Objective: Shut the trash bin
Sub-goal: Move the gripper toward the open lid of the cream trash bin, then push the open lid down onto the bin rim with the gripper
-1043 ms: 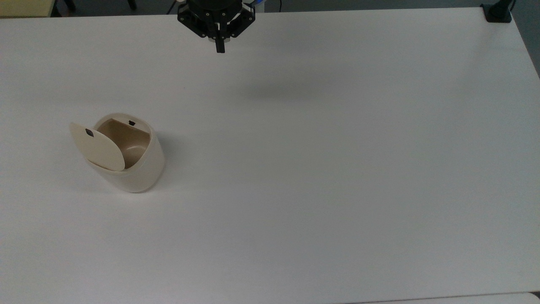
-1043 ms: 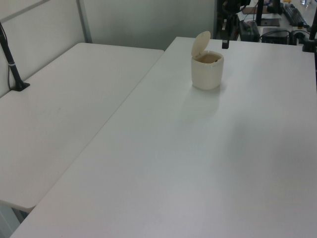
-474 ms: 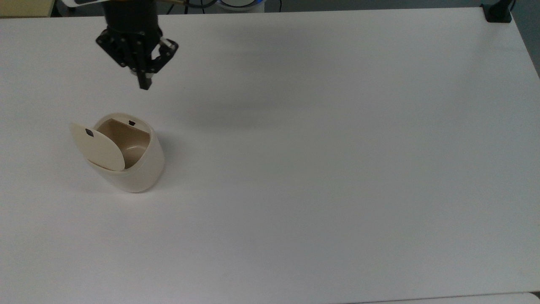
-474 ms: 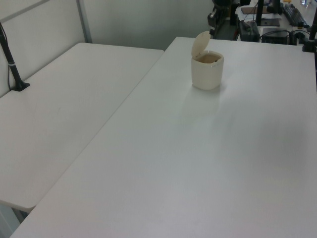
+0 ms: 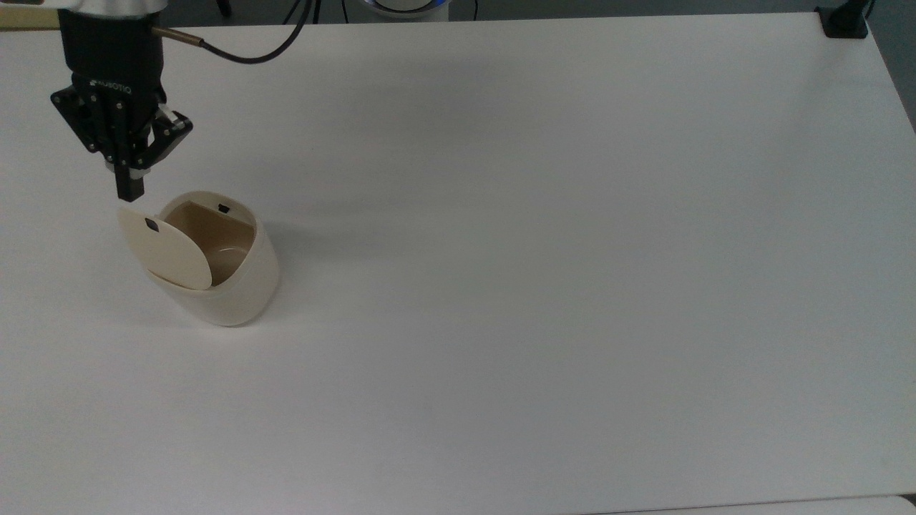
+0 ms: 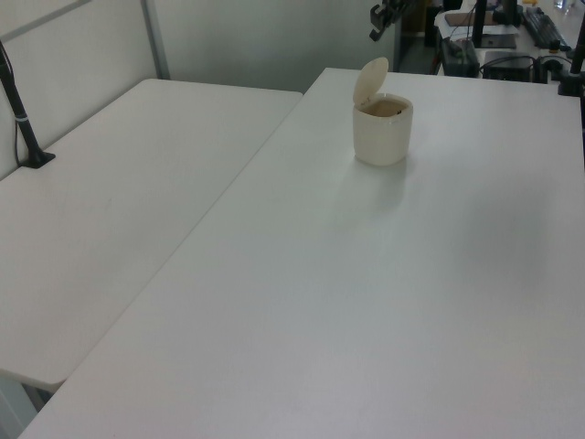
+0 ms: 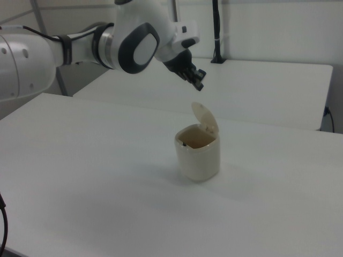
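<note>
Trash bin [image 5: 229,286] lid [image 5: 166,250] raised, tan inside bare, clenched gripper [image 5: 130,192] above lid

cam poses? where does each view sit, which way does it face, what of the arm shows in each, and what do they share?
Top view: overhead, looking down on the white table; gripper just above the trash bin in the picture.
Left view: raised at a table end, looking along it; gripper above the bin, near the top edge.
Right view: raised at the table's side; white arm and gripper.
Shared: bin with lid up.
</note>
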